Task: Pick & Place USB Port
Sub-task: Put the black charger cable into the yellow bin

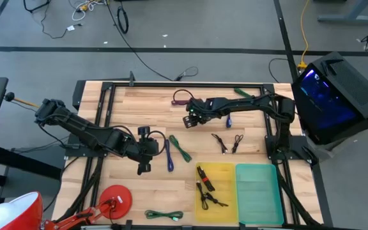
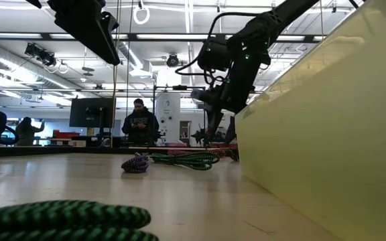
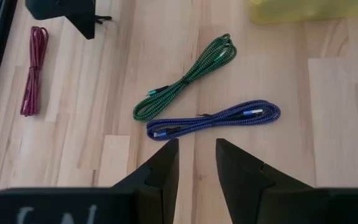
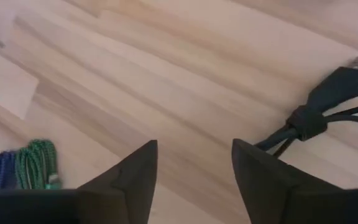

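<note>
Several braided USB cables lie flat on the wooden table. A blue cable (image 1: 169,154) (image 3: 213,119) and a green cable (image 1: 181,149) (image 3: 185,79) lie side by side at mid-table. My left gripper (image 1: 153,149) (image 3: 196,163) is open, just left of the blue cable, with its fingers pointing at it. My right gripper (image 1: 189,121) (image 4: 194,168) is open and hovers over bare wood farther back. A bundled black cable with a USB plug (image 4: 328,102) lies near it. A red cable (image 1: 181,97) (image 3: 33,71) lies near the far edge.
A yellow bin (image 1: 225,171) holding black cables and a green bin (image 1: 257,185) stand at the near right. Two black cables (image 1: 227,142) lie right of centre. A green cable (image 1: 163,215) lies at the near edge beside a red disc (image 1: 115,198). People stand beyond the table.
</note>
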